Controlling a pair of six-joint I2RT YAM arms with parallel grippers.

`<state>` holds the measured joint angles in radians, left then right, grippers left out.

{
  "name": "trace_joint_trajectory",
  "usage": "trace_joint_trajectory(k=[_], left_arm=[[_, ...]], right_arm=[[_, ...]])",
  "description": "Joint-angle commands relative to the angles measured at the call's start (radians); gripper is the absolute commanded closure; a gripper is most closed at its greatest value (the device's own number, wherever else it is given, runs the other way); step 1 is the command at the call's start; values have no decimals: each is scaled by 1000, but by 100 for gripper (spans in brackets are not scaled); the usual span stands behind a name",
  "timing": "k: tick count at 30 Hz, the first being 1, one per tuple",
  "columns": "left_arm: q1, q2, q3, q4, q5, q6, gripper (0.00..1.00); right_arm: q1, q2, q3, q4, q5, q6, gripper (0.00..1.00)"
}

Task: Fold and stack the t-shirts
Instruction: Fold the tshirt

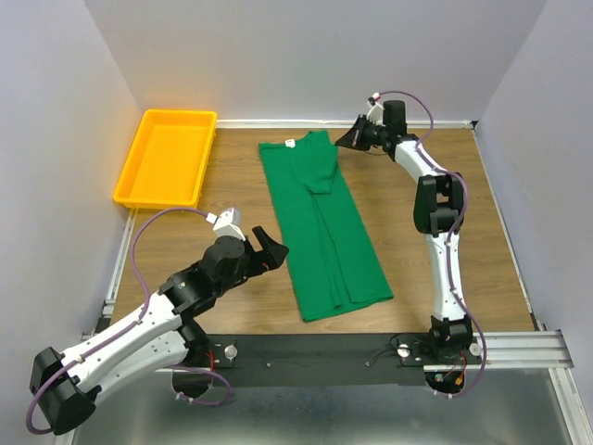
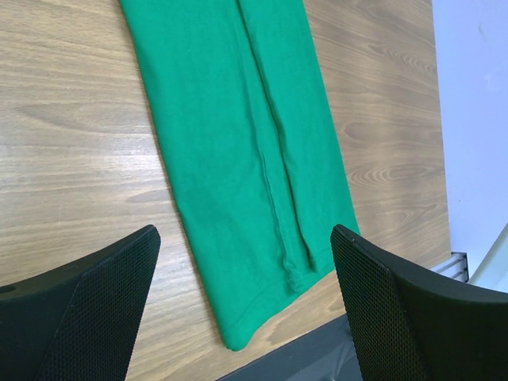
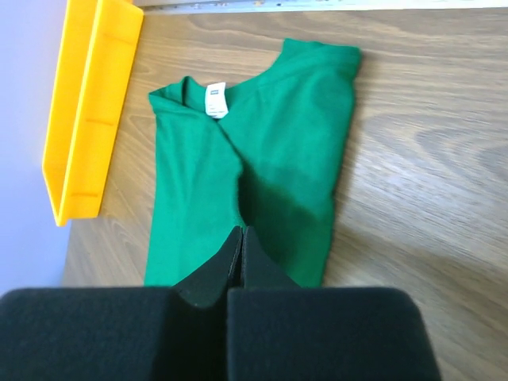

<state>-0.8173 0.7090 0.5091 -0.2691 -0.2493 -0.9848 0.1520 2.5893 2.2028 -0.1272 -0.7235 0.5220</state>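
An emerald-green t-shirt (image 1: pixel 322 222) lies flat on the wooden table, folded lengthwise into a long strip, collar at the far end. Its white neck label (image 3: pixel 216 101) shows in the right wrist view. My left gripper (image 1: pixel 274 248) hovers just left of the strip's lower half, jaws wide open; in its wrist view the hem end of the shirt (image 2: pixel 254 159) lies between and beyond the fingers (image 2: pixel 103 309), untouched. My right gripper (image 1: pixel 348 139) is at the far end beside the folded-in sleeve. Its fingertips (image 3: pixel 242 236) are pressed together over the cloth with nothing between them.
A yellow plastic tray (image 1: pixel 167 158) sits at the back left corner, seen also in the right wrist view as the tray (image 3: pixel 87 111). Grey walls close the back and sides. A dark rail (image 1: pixel 371 350) runs along the near table edge, just past the shirt's hem.
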Motion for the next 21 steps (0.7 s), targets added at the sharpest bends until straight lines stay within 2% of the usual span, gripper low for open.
trace_joint_trajectory(k=[1,21], left_arm=[[10,-6,-12,27,15,-5,4],[12,-49,-32,16,10,-17,4]], right_arm=[[33,-40,-11,1,-24,-17,99],[141,-89,-97,-12,56,-57,99]])
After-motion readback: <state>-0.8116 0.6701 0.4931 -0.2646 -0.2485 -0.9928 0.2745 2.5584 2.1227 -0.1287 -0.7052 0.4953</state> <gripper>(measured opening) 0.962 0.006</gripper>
